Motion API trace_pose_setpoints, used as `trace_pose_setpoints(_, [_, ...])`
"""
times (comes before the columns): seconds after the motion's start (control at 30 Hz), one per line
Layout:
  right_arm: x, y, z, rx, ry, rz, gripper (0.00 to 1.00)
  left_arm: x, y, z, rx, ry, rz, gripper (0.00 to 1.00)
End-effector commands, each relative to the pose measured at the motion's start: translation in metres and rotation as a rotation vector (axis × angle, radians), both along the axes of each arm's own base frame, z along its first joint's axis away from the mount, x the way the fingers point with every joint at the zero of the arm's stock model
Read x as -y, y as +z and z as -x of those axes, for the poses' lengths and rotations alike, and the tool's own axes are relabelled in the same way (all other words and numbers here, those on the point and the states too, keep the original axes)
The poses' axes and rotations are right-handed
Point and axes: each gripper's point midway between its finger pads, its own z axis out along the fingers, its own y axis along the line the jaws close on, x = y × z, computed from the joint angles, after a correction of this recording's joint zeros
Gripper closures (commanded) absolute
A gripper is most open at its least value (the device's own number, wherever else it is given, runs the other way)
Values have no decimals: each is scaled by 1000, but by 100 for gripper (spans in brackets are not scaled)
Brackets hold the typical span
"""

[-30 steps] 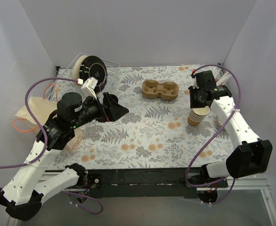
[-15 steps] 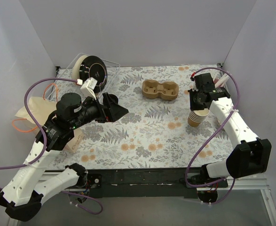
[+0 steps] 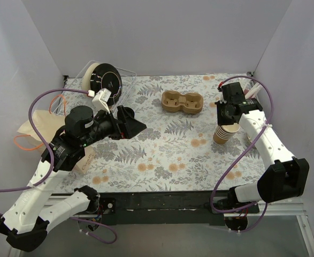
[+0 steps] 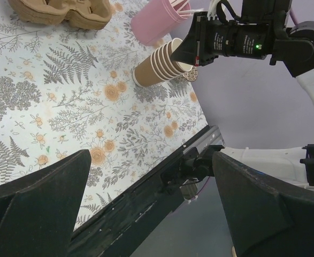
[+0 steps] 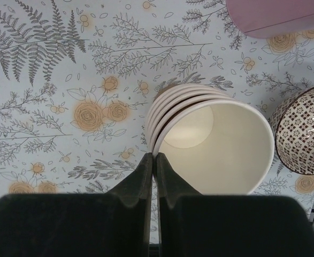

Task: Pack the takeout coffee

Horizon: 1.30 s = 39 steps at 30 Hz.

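**Right fingers pinched on the top cup's rim**

The top cup (image 5: 221, 150) sat open-mouthed on a leaning stack (image 3: 222, 135) of brown paper cups, at the right side of the table (image 3: 162, 150). The right gripper (image 5: 154, 160) was over it, its fingers closed to a thin slit on the near rim of that cup. A pink cup (image 5: 274, 16) stood near the stack, and a patterned bowl (image 5: 304, 134) just beside it. A brown pulp carrier (image 3: 182, 101) lay further left, toward the back, apart from the stack. The left gripper (image 3: 135, 126) hung over the table's left-middle, fingers spread wide and holding nothing. A wire basket (image 3: 129, 75) in the back left corner held a round, black-faced thing
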Motion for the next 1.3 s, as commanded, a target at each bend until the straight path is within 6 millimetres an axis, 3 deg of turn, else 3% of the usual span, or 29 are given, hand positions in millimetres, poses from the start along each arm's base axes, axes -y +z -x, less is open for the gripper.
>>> trace_pose_setpoints(0.0, [7, 24, -6, 60, -11, 26, 94, 0, 0, 1, 10, -3, 3, 2])
trace_pose_setpoints(0.23, [13, 44, -8, 86, -13, 56, 95, -1, 0, 1, 21, -8, -4, 2])
trace_pose_setpoints(0.5, [19, 49, -4, 74, -22, 88, 97, -2, 2, 1, 30, -7, -2, 2])
trace_pose_setpoints(0.6, [25, 67, -4, 84, -26, 121, 98, -3, -1, -1, 29, 3, -14, 2])
trace_pose_setpoints(0.73, [35, 106, -12, 160, -44, 168, 98, -4, 7, -1, 45, 0, -24, 2])
trace_pose_setpoints(0.87, [25, 134, -13, 199, -32, 107, 98, -9, 10, -4, 66, 22, -55, 2])
trace_pose_setpoints(0.93, [14, 141, -14, 209, -7, 63, 99, -14, 10, -7, 75, 47, -71, 2])
trace_pose_setpoints(1.03, [-15, 166, -11, 282, 64, -35, 99, -21, 11, -12, 89, 93, -91, 2])
trace_pose_setpoints(1.13, [-51, 175, -1, 323, 146, -117, 99, -30, 11, -15, 102, 141, -111, 2])
trace_pose_setpoints(1.23, [-100, 157, 23, 288, 253, -149, 99, -39, 7, -20, 100, 186, -151, 2])
trace_pose_setpoints(1.27, [-108, 150, 27, 280, 237, -149, 99, -40, 5, -21, 98, 191, -162, 2])
